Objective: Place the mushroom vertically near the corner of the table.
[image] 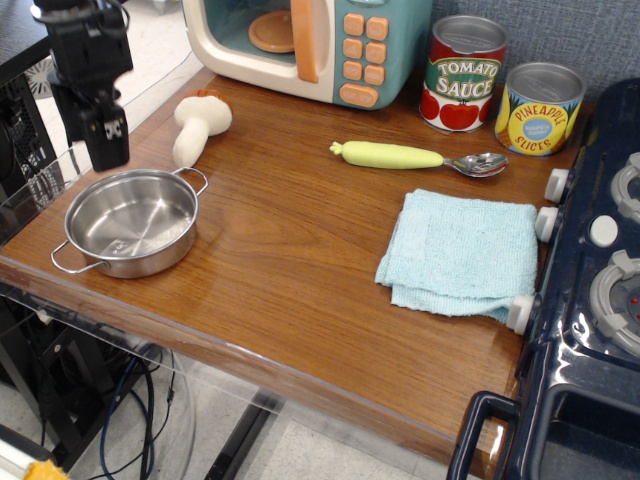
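The cream-white mushroom (200, 124) lies tilted on its side on the brown wood-grain table (300, 290), at the back left near the toy microwave, its brown-orange cap top facing away. My black gripper (106, 150) hangs over the table's left edge, left of the mushroom and above the steel pot. Its fingers point down and look closed together, holding nothing, though the view does not show the tips clearly.
A steel two-handled pot (131, 221) sits at the front left. A teal toy microwave (310, 45) stands at the back. A yellow-green handled spoon (415, 157), two cans (465, 72), a light blue cloth (462, 252) and a dark blue toy stove (590, 290) lie to the right.
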Controlling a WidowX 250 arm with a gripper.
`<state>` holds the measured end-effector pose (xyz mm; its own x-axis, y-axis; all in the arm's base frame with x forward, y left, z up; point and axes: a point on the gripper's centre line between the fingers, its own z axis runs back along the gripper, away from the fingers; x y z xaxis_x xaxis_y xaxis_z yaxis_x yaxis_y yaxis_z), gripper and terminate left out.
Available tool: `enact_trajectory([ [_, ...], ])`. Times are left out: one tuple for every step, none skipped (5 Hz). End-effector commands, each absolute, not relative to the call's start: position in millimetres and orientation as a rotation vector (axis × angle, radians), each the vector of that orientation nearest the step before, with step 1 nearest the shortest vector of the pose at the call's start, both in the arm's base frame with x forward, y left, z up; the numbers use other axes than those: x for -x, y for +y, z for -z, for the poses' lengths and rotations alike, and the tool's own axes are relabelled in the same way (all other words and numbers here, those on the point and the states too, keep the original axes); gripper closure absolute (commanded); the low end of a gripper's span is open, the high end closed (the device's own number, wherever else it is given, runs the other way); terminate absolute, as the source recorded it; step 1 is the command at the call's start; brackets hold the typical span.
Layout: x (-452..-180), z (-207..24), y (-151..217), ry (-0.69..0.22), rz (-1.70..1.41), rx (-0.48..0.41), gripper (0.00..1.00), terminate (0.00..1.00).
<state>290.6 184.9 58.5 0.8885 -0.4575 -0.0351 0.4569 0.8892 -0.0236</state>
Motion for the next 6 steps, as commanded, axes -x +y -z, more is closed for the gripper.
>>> enact_trajectory([
  [-319,-75,199,0.014,0.537,-0.007,0.00,0.00],
  [-343,-84,196,-0.003,0.593,-0.023,0.00,0.00],
  [-369,-88,186,-0.012,0.674,-0.003,0.00,0.00],
  [-388,-87,176,-0.015,0.753,-0.003,0.00,0.00],
  [-400,-82,169,-0.045,0.828,0.018,0.00,0.00],
  [-407,-76,166,-0.053,0.872,0.003,0.00,0.00],
])
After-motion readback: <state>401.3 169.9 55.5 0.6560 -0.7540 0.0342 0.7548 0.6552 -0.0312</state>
